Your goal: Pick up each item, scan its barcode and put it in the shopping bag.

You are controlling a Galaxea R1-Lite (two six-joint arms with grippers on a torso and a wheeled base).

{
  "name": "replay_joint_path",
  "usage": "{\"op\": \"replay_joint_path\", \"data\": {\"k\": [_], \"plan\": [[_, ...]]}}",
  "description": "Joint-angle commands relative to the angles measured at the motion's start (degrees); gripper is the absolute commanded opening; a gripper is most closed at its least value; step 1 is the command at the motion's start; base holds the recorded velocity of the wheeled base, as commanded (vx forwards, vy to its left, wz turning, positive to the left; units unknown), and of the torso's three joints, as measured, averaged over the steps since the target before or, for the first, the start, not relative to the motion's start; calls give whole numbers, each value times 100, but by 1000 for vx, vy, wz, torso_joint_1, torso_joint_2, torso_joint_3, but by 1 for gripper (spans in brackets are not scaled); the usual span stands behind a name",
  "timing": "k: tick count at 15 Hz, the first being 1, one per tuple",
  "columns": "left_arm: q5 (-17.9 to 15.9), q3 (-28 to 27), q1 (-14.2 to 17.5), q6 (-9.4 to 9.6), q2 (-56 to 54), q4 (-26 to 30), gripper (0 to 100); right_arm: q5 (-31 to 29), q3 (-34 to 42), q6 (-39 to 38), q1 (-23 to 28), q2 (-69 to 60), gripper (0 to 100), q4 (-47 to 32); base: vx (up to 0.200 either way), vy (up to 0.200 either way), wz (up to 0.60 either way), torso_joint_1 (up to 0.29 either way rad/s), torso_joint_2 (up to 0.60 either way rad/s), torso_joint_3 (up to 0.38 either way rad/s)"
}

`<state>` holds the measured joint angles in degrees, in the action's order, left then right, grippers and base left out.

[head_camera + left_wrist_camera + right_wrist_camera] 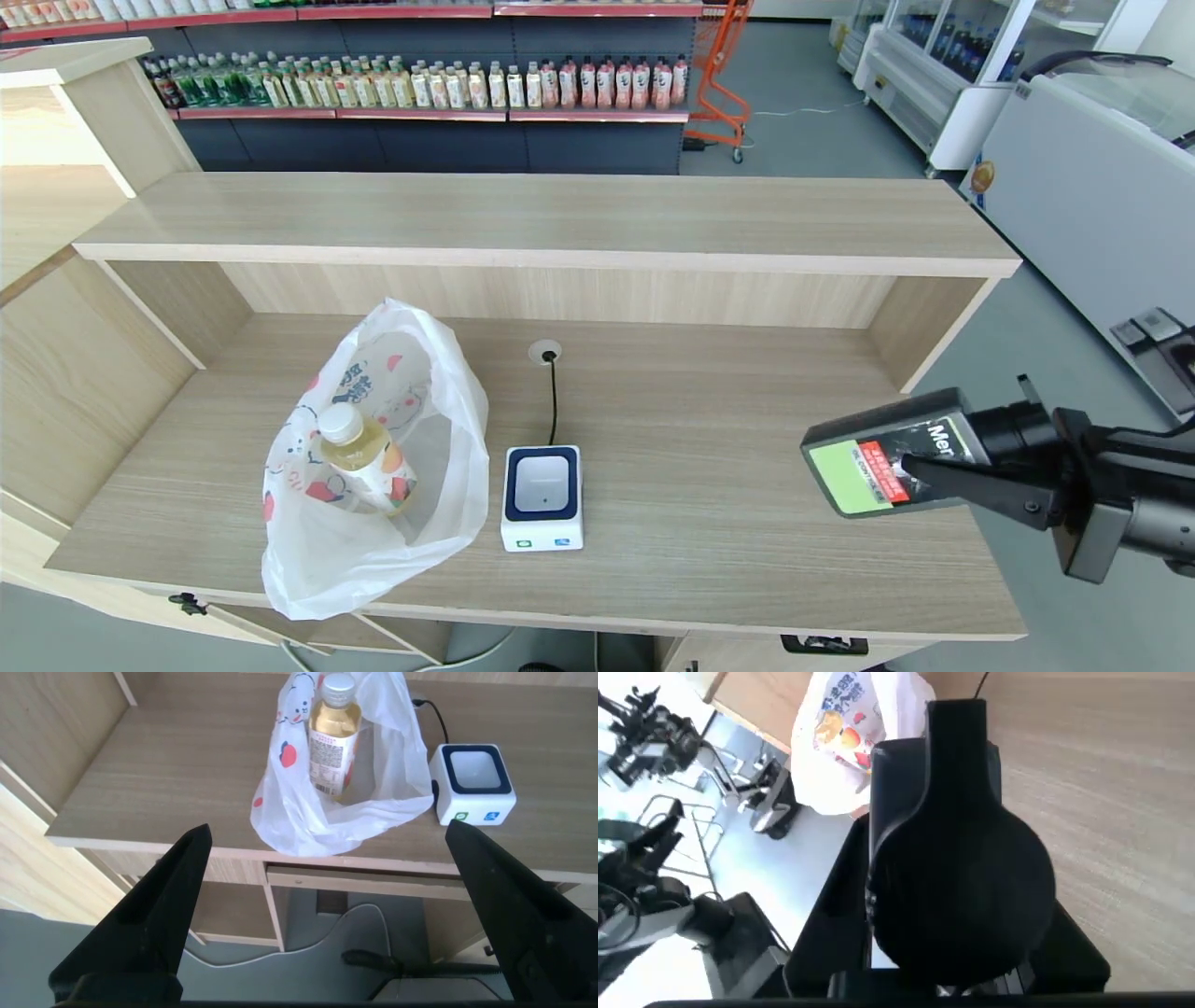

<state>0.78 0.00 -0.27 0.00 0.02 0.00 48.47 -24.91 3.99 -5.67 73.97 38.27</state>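
My right gripper [924,471] is shut on a dark package [882,462] with a green and red label, held above the right end of the counter. The same dark package [957,859] fills the middle of the right wrist view. A white shopping bag [373,485] stands open on the left of the counter with a drink bottle [359,453] inside. The white barcode scanner [542,497] sits just right of the bag. My left gripper [327,915] is open and holds nothing, out in front of the counter's front edge, facing the bag [318,812], the bottle [334,737] and the scanner [475,784].
The scanner's cable [553,397] runs back to a hole in the counter [709,448]. A raised shelf [560,219] walls the counter's far side, with side panels at both ends. Store shelving and freezers stand beyond.
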Motion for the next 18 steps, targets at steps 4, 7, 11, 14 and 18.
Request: {"op": "replay_joint_path", "data": {"k": [4, 7, 11, 14, 18], "plan": [[1, 0, 0, 0, -2, 0, 100, -567, -252, -2983, 22, 407, 0, -12, 0, 0, 0, 0, 0, 0], [1, 0, 0, 0, -2, 0, 100, -549, -216, -3071, 4, 785, 0, -223, 0, 0, 0, 0, 0, 0], [1, 0, 0, 18, -2, 0, 100, -540, -216, -3079, -303, 777, 0, -364, 0, 0, 0, 0, 0, 0], [1, 0, 0, 0, -2, 0, 100, -540, -216, -3290, -567, 715, 0, -364, 0, 133, 0, 0, 2, 5], [1, 0, 0, -18, -2, 0, 100, -558, -190, -3369, -743, 680, 0, -355, 0, 200, 0, 2, 2, 6]]}}
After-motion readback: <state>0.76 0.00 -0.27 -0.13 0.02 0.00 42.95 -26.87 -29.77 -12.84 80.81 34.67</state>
